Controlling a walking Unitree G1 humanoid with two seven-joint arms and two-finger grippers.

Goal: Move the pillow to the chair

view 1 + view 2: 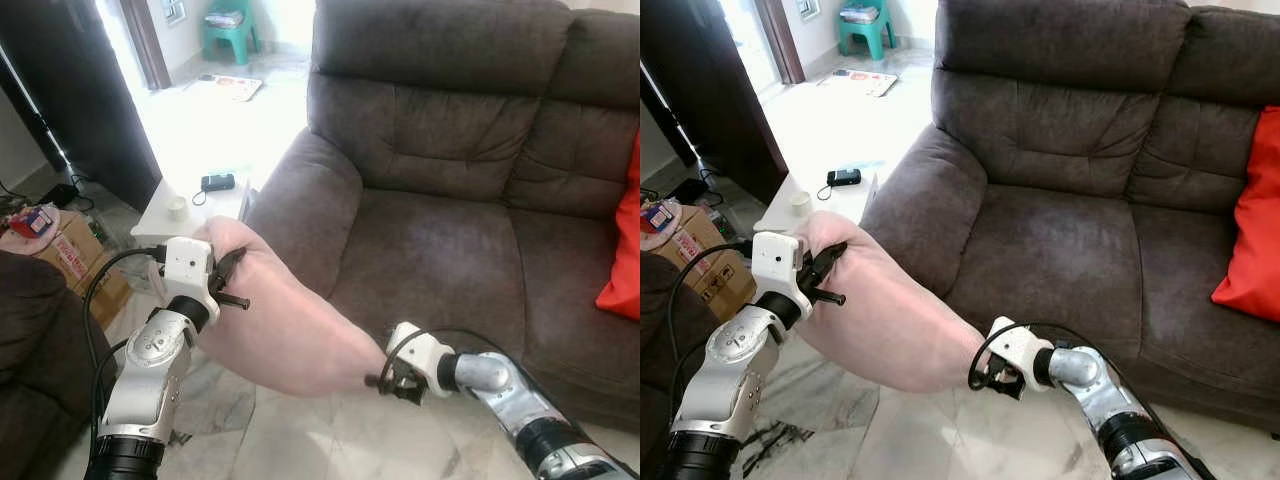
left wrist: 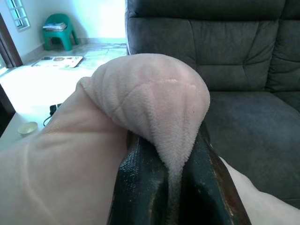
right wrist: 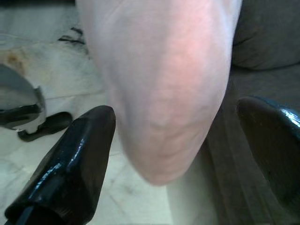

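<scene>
L gripper (image 2: 176, 187) pinches pink pillow (image 1: 285, 325) corner – R gripper (image 3: 183, 154) spread wide (wrist cam) at pillow's other end.

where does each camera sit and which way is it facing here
Left eye: head, facing down at sofa; both arms, left claw pinching pink pillow.
Right eye: same scene, right claw at pillow's other end.
Left wrist: along shut fingers, sofa behind.
Right wrist: between spread fingers, floor below.
All share the pillow.

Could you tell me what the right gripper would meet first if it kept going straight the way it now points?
Most likely the pink pillow: its lower corner hangs just ahead of the right gripper, between the open fingers. Depth is hard to judge.
</scene>
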